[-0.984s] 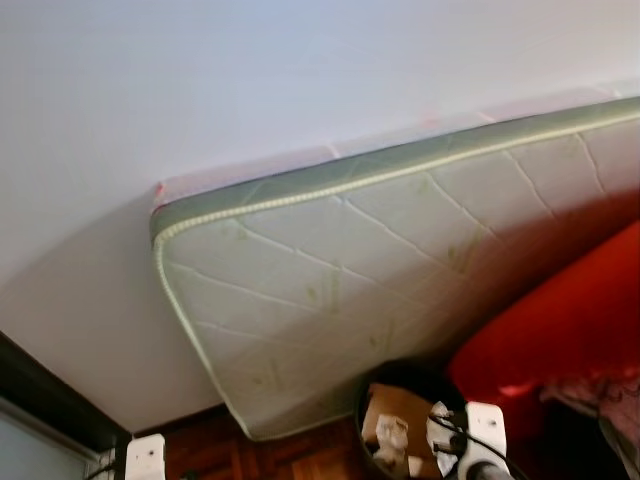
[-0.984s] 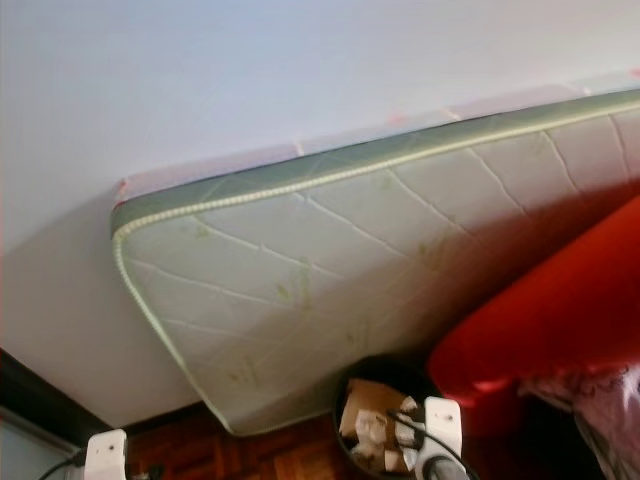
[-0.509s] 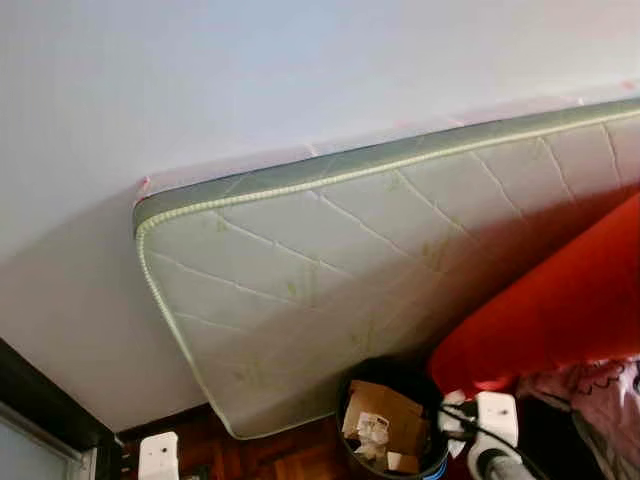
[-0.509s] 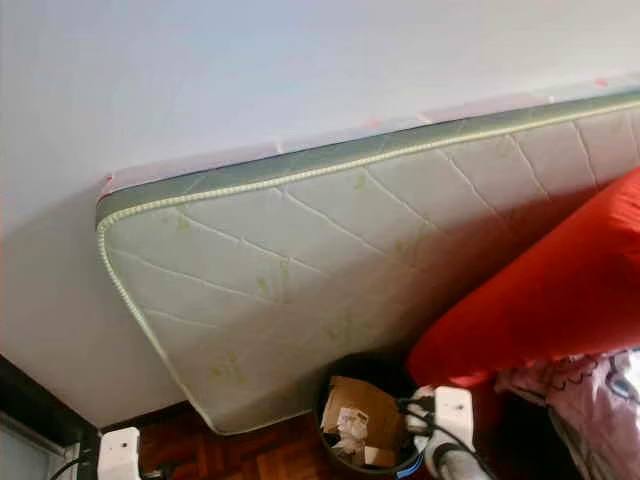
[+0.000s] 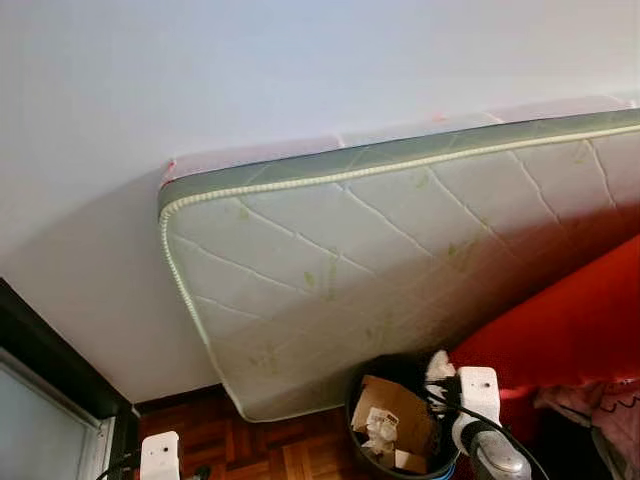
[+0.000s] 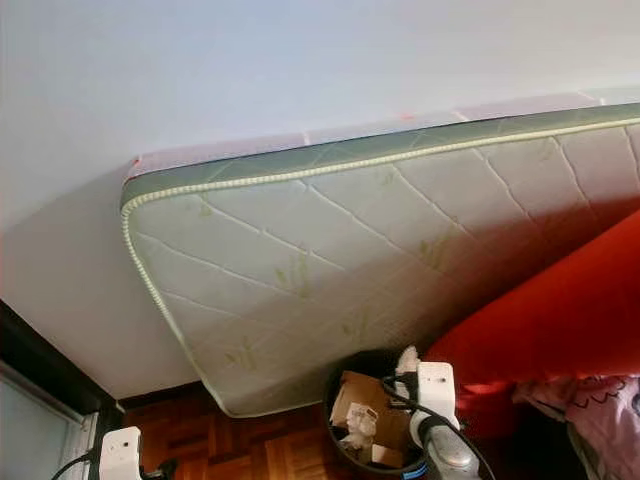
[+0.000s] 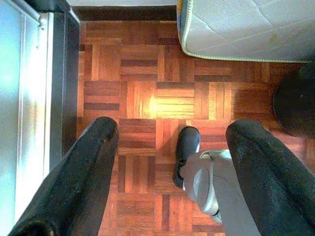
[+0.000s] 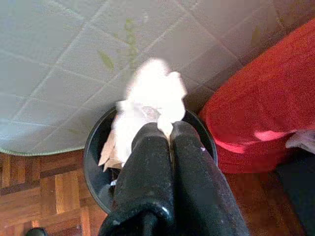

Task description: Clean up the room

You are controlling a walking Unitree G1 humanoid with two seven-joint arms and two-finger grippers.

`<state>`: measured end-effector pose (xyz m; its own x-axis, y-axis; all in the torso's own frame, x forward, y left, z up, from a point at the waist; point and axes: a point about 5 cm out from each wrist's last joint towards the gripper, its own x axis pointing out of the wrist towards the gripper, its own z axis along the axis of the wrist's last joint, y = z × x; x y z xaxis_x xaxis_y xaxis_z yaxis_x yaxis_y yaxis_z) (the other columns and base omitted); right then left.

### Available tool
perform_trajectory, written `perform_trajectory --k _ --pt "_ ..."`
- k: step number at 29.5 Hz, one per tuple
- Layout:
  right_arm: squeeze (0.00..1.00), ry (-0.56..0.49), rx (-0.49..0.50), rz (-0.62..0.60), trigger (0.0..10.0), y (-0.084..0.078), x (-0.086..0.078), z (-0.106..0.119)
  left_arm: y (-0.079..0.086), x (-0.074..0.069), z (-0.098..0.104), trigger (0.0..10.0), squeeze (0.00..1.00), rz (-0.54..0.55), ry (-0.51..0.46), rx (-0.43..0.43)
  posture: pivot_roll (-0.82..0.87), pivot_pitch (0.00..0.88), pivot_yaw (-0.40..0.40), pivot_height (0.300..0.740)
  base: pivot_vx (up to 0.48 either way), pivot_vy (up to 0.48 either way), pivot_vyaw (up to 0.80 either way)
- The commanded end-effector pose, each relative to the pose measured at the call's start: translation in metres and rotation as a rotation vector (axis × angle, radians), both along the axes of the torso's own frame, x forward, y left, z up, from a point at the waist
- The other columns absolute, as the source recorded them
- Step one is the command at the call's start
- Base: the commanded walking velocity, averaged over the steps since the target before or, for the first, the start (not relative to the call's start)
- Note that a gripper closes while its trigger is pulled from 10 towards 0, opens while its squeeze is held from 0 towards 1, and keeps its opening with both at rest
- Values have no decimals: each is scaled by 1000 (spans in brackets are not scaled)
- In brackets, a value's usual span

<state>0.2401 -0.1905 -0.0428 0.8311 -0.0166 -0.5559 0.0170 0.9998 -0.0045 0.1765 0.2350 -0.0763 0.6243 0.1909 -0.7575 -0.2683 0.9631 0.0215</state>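
A pale wall and a parquet floor form the setting. At far left a window frame is noted. The left gripper hangs idle over the floor, jaws wide and empty. One quilted mattress is leaned against the wall. At its foot stands one black bin, already holding cardboard and scraps (number not countable). The right gripper is held above the bin's rim, jaws pinched narrow on one crumpled white tissue, gripped at its lower edge.

Handling judged: tissue very light, soft, not fragile, and likely to cling to the pads on release; the pinch at the bunched fold looks adequate. One red cushion is seen at right, beside the bin.
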Motion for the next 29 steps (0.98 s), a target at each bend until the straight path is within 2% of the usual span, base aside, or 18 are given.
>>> perform_trajectory --k 1,5,12,17,23,29 --pt "0 -3 -22 -17 10000 -3 0 1 1 -7 -4 10000 0 4 29 -1 78 0 -23 740 0 0 0" --pt "0 22 -38 -30 10000 -4 -2 -2 1 -10 -4 10000 0 11 34 -3 89 0 -31 740 0 0 0" --pt "0 48 -53 -46 10000 -3 -1 -3 -2 -8 -5 10000 0 19 26 -11 109 0 -44 740 272 0 0" --pt "0 64 -17 -112 10000 -5 1 -2 -2 -8 -4 10000 0 25 21 -9 116 0 -46 740 292 0 0" --pt "0 51 -12 -111 10000 -4 2 -1 -2 -7 -4 10000 0 30 17 -8 112 0 -42 740 301 0 -213" --pt "0 67 -18 -133 10000 -6 -2 -4 -2 -6 -3 10000 0 24 13 -7 112 2 -40 740 290 0 0"
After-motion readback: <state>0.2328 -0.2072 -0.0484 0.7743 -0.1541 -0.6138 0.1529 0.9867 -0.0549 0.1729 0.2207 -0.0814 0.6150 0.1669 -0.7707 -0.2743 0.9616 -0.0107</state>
